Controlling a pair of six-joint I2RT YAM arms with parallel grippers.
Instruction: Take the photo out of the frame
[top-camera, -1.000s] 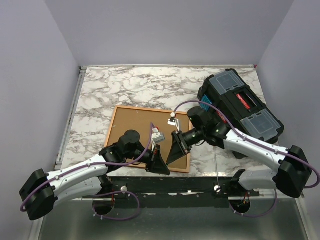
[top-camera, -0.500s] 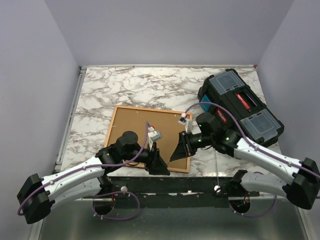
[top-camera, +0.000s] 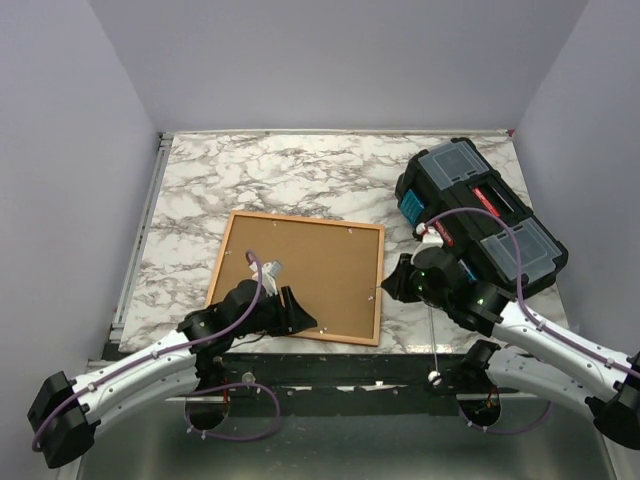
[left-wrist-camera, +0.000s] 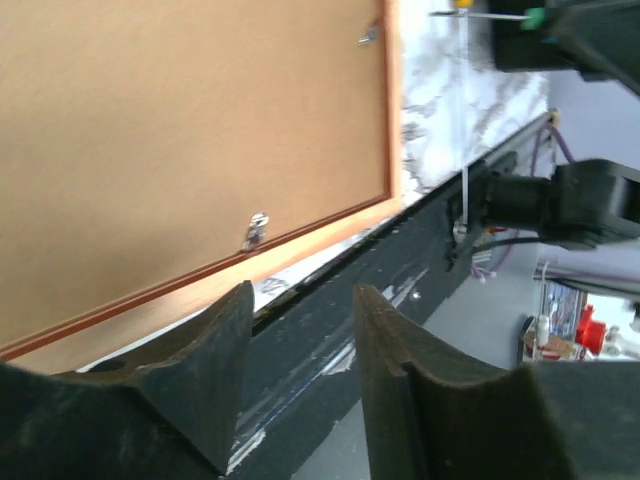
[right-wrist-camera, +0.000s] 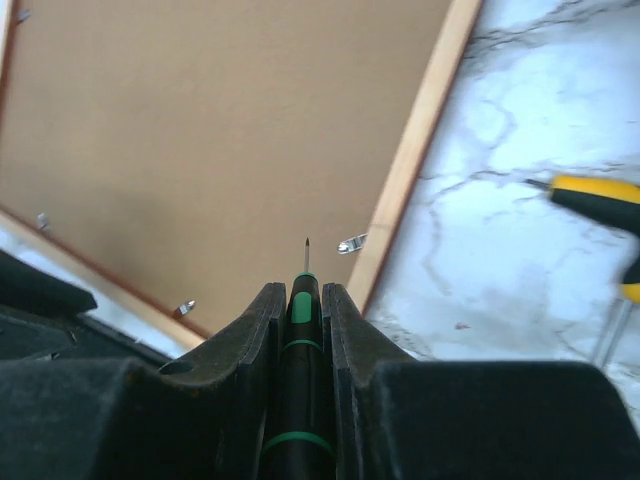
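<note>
Right wrist shows right hand (right-wrist-camera: 299, 292) clamping screwdriver (right-wrist-camera: 300, 345); top view hides it.

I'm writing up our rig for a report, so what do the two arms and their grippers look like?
The left arm and right arm have white link shells joined by rounded black joints, with a thin purple cable looping along each. The left gripper and right gripper have matte black, wedge-shaped fingers.
</note>
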